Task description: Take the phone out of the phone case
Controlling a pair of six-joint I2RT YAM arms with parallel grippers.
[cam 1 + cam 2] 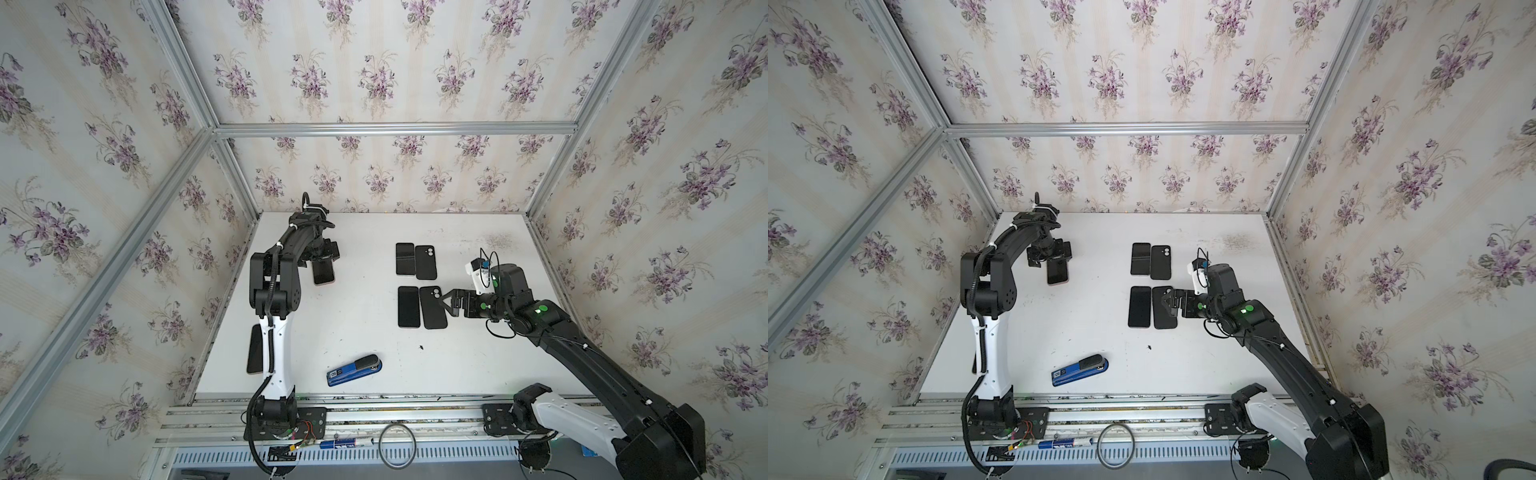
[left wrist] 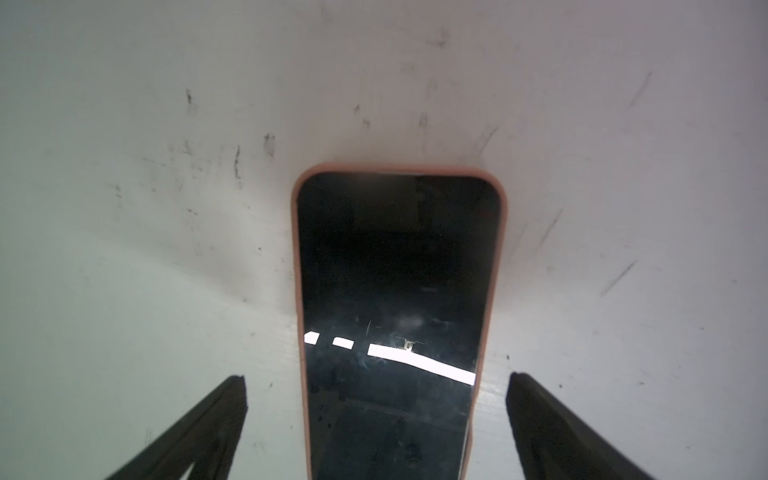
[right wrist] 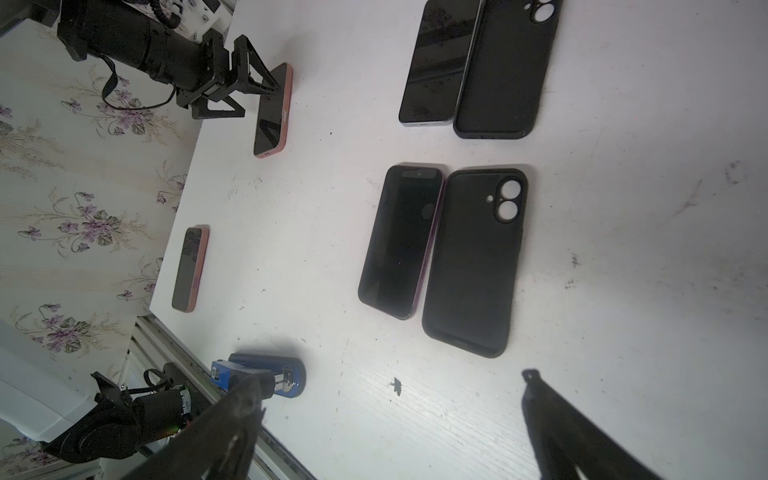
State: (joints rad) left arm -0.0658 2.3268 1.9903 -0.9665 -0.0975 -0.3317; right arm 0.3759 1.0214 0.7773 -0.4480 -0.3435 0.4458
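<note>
In the left wrist view the pink-cased phone (image 2: 395, 291) runs off the picture's edge between the fingers (image 2: 208, 424) of the left hand (image 2: 377, 376), themselves cut off there; its end nearest the palm is unseen. A second pink-cased phone (image 1: 254, 355), well apart from the left hand, is half hidden by the left arm (image 1: 278, 357). In the right wrist view a blurred finger (image 3: 232, 415) of the right hand (image 3: 395, 376) hides part of the stapler (image 3: 286, 378); the bare phone (image 3: 436, 62) and black case (image 3: 507, 66) farthest ahead of it are cropped. The speck (image 3: 397, 384) near it is too small to identify.
</note>
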